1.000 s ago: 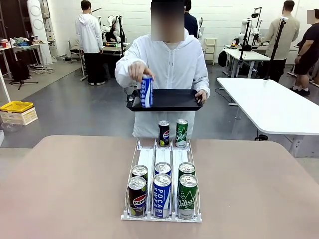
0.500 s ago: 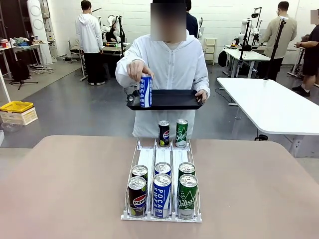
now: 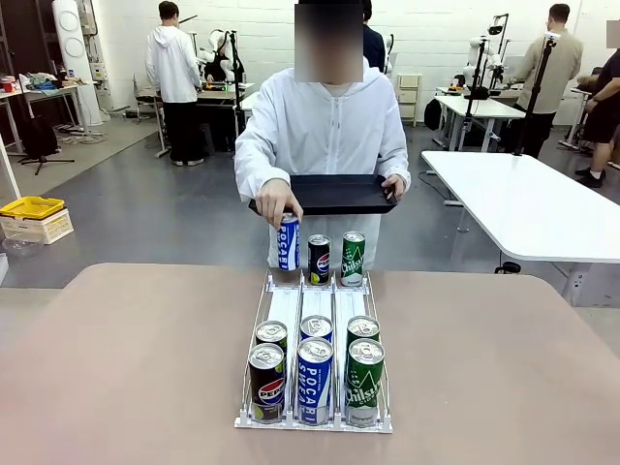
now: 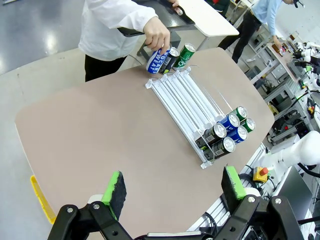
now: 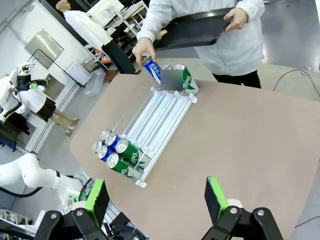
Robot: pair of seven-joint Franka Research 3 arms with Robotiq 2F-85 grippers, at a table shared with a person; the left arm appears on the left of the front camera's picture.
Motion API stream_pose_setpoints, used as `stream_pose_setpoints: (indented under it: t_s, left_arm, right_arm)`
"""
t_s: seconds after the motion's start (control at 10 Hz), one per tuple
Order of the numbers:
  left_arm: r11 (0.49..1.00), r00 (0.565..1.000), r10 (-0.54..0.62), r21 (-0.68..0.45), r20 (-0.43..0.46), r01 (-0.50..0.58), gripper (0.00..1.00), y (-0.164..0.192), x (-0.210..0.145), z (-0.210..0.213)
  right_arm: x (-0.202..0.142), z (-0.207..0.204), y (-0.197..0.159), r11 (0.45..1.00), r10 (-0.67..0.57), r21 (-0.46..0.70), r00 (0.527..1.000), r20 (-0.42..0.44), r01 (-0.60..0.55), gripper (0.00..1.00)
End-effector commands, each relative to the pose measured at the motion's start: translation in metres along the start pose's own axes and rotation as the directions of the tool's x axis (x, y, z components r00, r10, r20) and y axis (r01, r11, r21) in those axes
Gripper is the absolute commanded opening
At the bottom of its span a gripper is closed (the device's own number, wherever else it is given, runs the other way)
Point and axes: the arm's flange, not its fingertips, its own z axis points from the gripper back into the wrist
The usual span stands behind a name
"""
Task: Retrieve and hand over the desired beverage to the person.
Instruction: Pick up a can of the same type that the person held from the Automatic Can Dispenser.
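The person (image 3: 325,126) in a white hooded sweatshirt stands at the far side of the table and holds a black tray (image 3: 339,192) in one hand. The other hand grips a blue Pocari can (image 3: 288,242) at the far end of the rack's left lane. The wire rack (image 3: 315,334) holds a black Pepsi can (image 3: 266,381), a blue Pocari can (image 3: 314,380) and a green can (image 3: 364,382) at its near end, with more behind them. My left gripper (image 4: 174,185) hangs open high above the table. My right gripper (image 5: 156,199) is open too, with nothing between its fingers.
A Pepsi can (image 3: 319,259) and a green can (image 3: 353,258) stand at the rack's far end. Bare tabletop (image 3: 126,358) spreads on both sides of the rack. A white table (image 3: 528,208) stands at the back right, with other people farther off.
The person's hand has brought the blue can down from the tray to the far end of the rack. The tray has stayed level.
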Motion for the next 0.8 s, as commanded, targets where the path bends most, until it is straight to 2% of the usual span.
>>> stream_pose_setpoints:
  t_s: [0.0, 0.7]
  left_arm:
    - [1.000, 1.000, -0.017, -0.014, 0.008, 0.017, 1.00, 0.0015, 0.0007, 0.0019]
    - [1.000, 1.000, -0.017, -0.014, 0.008, 0.017, 1.00, 0.0015, 0.0007, 0.0019]
  right_arm:
    - [0.0029, -0.0013, -0.0020, 1.000, 0.011, 0.022, 1.000, 0.023, -0.011, 1.00]
    - [0.0029, -0.0013, -0.0020, 1.000, 0.011, 0.022, 1.000, 0.023, -0.011, 1.00]
